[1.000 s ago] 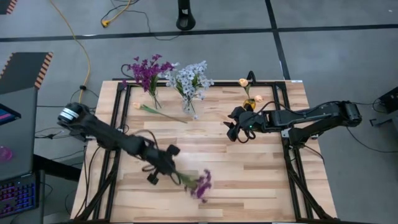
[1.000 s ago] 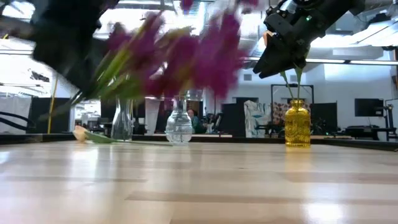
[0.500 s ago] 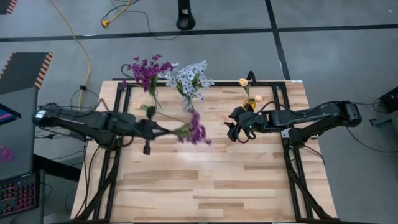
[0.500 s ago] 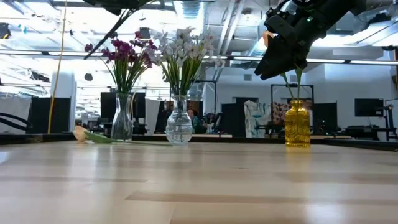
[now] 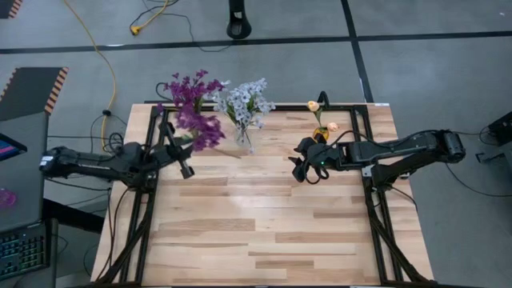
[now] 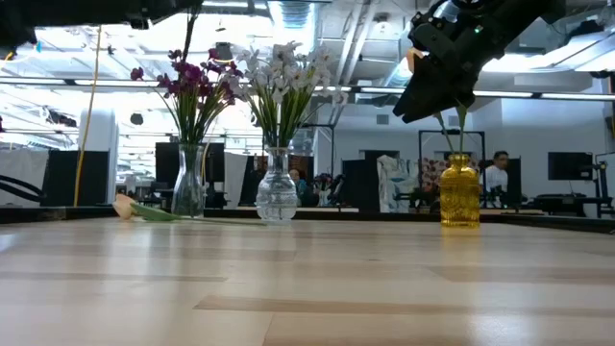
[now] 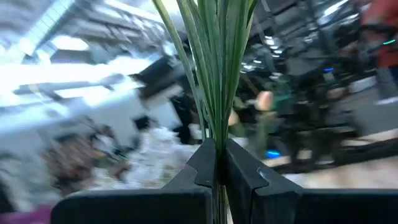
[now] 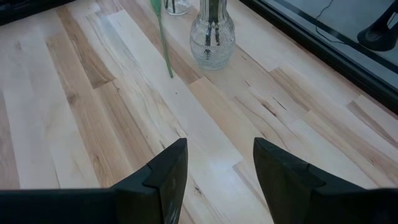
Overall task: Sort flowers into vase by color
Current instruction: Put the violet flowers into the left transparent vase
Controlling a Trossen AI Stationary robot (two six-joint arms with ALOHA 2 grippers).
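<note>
My left gripper (image 5: 179, 147) is over the table's far left part, shut on a purple flower sprig (image 5: 202, 130) whose head hangs beside the purple flowers (image 5: 188, 88) standing in a clear vase (image 6: 189, 183). White flowers (image 5: 244, 104) stand in a second clear vase (image 6: 277, 192). Peach buds (image 5: 314, 106) stand in a yellow vase (image 6: 459, 190). One peach-bud sprig (image 6: 125, 207) lies flat on the table by the purple vase. My right gripper (image 5: 298, 168) hovers open beside the yellow vase, nothing between its fingers (image 8: 168, 171). My left gripper pinches the sprig's bunch of green stems (image 7: 217, 134) between its two fingers. The fingers come from the table's left, about level and tipped a little up, and the stems run on forward past them. The sprig is lifted clear of the table.
Black frame rails (image 5: 152, 200) run along the table's left, right and far sides. The near half of the wooden table (image 5: 264, 240) is bare. A person (image 6: 497, 173) shows in the room behind the table. A desk with a keyboard (image 5: 20, 248) stands at the left.
My left gripper has swung from the table's near middle toward the far left and up, tipping from pointing down to about level. The purple sprig went with it, from low over the near table to beside the purple vase.
</note>
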